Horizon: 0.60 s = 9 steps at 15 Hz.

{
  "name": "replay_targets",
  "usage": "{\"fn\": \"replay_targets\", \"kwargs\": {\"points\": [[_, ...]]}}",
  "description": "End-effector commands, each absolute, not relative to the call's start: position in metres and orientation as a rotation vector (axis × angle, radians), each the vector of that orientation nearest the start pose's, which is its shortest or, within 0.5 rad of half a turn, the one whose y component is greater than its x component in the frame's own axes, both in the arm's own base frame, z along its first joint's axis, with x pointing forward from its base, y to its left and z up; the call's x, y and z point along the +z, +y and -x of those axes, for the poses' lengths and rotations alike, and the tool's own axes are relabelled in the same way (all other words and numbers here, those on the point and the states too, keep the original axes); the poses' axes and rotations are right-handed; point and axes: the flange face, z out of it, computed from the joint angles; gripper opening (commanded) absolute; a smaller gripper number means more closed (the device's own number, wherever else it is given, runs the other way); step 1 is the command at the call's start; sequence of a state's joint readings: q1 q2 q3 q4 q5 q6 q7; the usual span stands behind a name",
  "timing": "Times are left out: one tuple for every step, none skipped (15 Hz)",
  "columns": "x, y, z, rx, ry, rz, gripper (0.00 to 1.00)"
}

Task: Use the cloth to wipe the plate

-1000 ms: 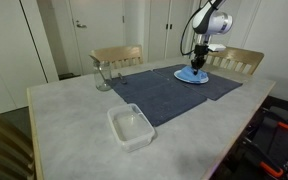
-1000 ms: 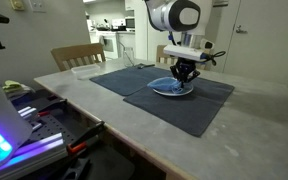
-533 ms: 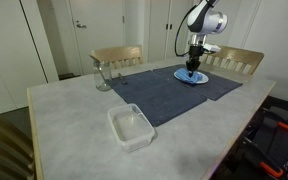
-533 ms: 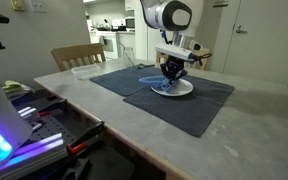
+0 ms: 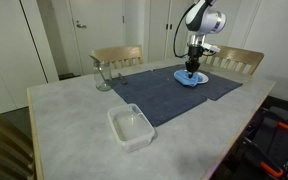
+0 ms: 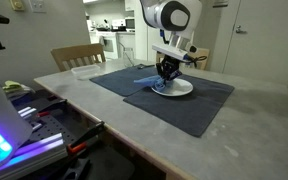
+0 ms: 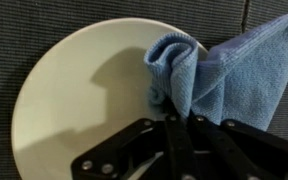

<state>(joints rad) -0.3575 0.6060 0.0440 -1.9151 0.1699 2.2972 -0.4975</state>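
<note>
Gripper [image 7: 180,120] pinched shut on the light-blue cloth [image 7: 219,70], which we see bunched at the rim of the white plate [image 7: 84,100], half spilling onto the navy mat [image 7: 14,30]. We judge a good wipe needs light downward pressure and sweeps across the bare centre, without shoving the plate.

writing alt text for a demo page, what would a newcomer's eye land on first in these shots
The eye goes first to the robot's gripper at the far side of the table. It is shut on the cloth, a bright blue bunch pressed at the edge of the plate. The white plate stands out against the dark navy mat under it, and a clear plastic container sits by the mat's near corner.
</note>
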Motion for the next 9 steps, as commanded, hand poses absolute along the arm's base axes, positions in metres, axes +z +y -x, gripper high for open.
{"fn": "replay_targets", "kwargs": {"points": [[0.158, -0.198, -0.57, 0.238, -0.054, 2.908, 0.02], [0.159, -0.207, -0.57, 0.23, -0.041, 2.917, 0.02], [0.159, -0.214, -0.571, 0.223, -0.029, 2.926, 0.02], [0.16, -0.223, -0.571, 0.216, -0.011, 2.934, 0.02], [0.161, -0.231, -0.571, 0.208, 0.005, 2.944, 0.02], [0.162, -0.239, -0.571, 0.2, 0.021, 2.952, 0.02], [0.164, -0.248, -0.571, 0.194, 0.039, 2.959, 0.02], [0.165, -0.255, -0.57, 0.188, 0.056, 2.965, 0.02], [0.166, -0.262, -0.57, 0.183, 0.072, 2.97, 0.02]]}}
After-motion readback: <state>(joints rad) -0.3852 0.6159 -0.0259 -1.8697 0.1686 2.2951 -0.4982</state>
